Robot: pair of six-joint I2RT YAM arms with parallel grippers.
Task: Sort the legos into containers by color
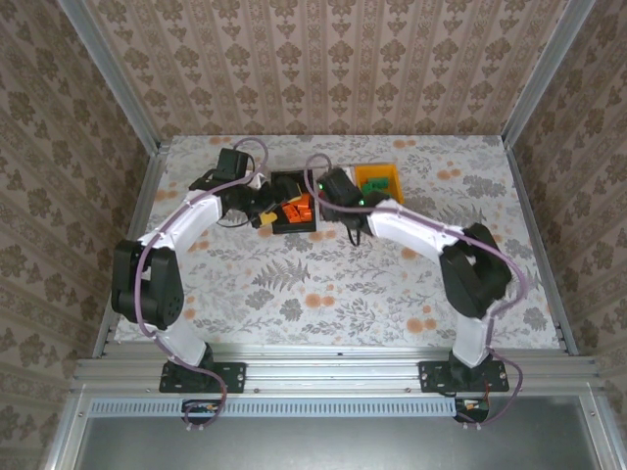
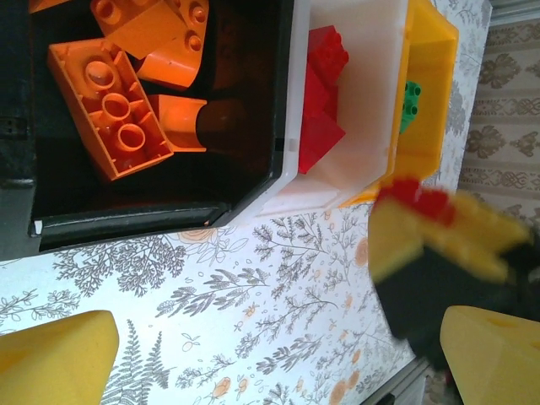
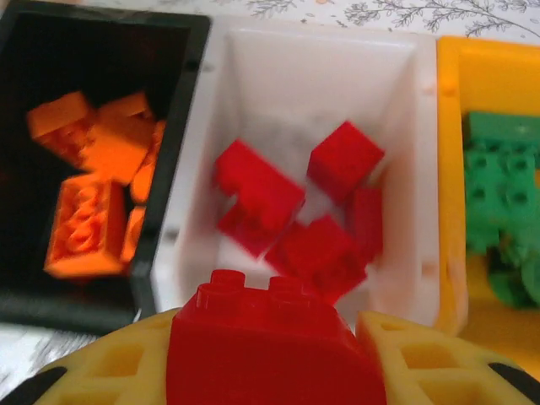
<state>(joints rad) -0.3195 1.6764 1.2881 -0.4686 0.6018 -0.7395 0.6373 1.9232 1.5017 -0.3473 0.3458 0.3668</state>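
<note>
The right gripper (image 3: 278,375) holds 1 red brick (image 3: 266,325) between its 2 yellow fingers, which are closed narrow on the sides of the brick. It hangs over the near edge of the white bin (image 3: 253,76), where several red bricks (image 3: 257,198) already lie. On one side of the white bin, the black bin (image 3: 110,21) contains the orange bricks (image 3: 84,211). On the other side, the orange-yellow bin (image 3: 494,80) contains the green bricks (image 3: 498,181). The 3 bins stand in a row, wall against wall.

The left gripper (image 2: 278,359) hovers above the table (image 2: 211,287), just in front of the black bin. Its fingers are wide apart and there is nothing between them.

In my judgement, the step in hand is the placing of this red brick with the other red ones. The brick seems to be more above the near wall than above the middle of the bin. So the next move calls for a small advance over the opening, and only then for the fingers to open. If they open too early, the brick may hit the rim and fall outside on the table.
</note>
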